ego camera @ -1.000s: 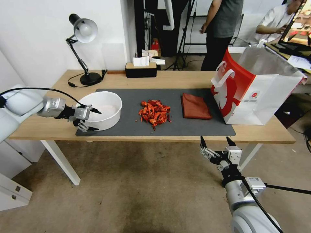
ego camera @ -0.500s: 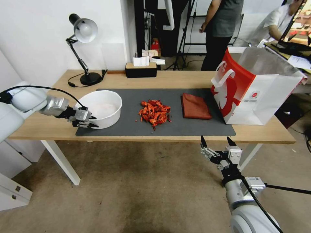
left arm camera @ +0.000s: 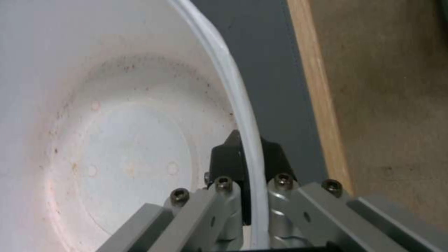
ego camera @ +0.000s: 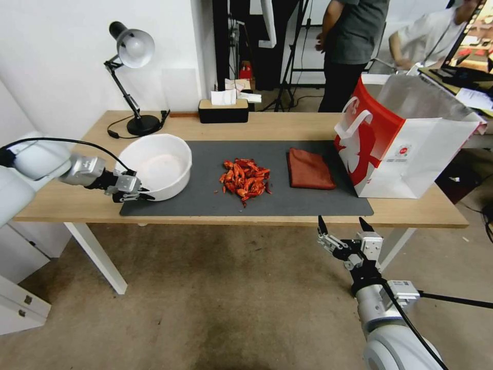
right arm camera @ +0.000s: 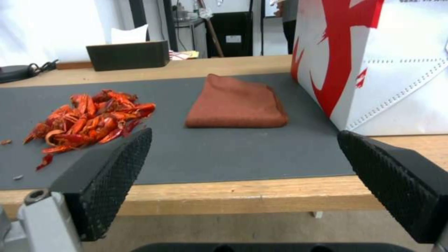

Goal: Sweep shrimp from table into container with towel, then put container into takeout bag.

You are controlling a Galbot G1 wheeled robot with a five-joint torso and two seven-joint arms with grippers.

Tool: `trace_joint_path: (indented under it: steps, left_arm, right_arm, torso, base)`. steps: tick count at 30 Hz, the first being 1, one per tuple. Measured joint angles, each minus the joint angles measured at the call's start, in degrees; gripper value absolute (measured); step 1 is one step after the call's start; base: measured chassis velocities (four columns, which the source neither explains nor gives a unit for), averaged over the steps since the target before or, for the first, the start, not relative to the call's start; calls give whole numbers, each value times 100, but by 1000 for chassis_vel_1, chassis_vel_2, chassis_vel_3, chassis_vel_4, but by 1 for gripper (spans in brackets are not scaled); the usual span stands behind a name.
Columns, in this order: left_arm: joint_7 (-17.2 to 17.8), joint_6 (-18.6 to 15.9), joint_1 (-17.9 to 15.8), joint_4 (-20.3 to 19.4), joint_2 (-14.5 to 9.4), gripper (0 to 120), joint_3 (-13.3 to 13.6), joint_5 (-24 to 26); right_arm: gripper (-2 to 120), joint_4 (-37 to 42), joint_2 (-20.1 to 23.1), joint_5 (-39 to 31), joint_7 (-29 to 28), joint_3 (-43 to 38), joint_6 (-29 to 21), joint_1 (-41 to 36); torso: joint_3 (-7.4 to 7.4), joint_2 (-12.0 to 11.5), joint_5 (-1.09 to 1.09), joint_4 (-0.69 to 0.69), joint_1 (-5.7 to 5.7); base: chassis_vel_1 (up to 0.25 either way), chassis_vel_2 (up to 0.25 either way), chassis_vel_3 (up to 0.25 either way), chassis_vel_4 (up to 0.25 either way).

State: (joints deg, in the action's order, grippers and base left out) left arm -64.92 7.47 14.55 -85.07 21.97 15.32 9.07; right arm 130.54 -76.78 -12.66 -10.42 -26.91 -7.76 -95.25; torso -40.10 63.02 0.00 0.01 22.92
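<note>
The white container [ego camera: 156,165] sits at the left end of the grey mat on the table [ego camera: 92,204], tipped a little with its near side raised. My left gripper [ego camera: 139,195] is shut on the container's near rim [left arm camera: 243,115], one finger inside the wall and one outside. The shrimp [ego camera: 245,177] lie heaped in the mat's middle, and the rust-red towel [ego camera: 309,169] rests folded just right of them. The red and white takeout bag [ego camera: 405,144] stands open at the table's right end. My right gripper [ego camera: 344,225] hangs open in front of the table's front edge, facing the shrimp [right arm camera: 91,117] and towel [right arm camera: 236,102].
A black desk lamp [ego camera: 131,77] and its cable stand at the back left, a dark tissue box [ego camera: 223,109] at the back middle. The mat's front edge [left arm camera: 299,105] runs close to the table's front edge.
My left gripper closed onto the container's near rim and drew it slightly left and up, so the bowl now tilts. The right arm has not moved.
</note>
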Motion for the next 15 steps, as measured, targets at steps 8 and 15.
trace_joint_path:
  steps: [8,15]
  left_arm:
    - [39,447,2007,-878,-614,0,-2001,-136]
    - [-94,922,3273,-1259,-762,0,-3392,-120]
  right_arm:
    - [100,-27,53,-11,4,2,5,19]
    - [100,-30,118,-46,6,-20,6,2]
  torso:
    - [1,0,-1,1,0]
    - [1,1,-1,-2,-1]
  base:
    - [0,0,0,0]
    - [0,0,0,0]
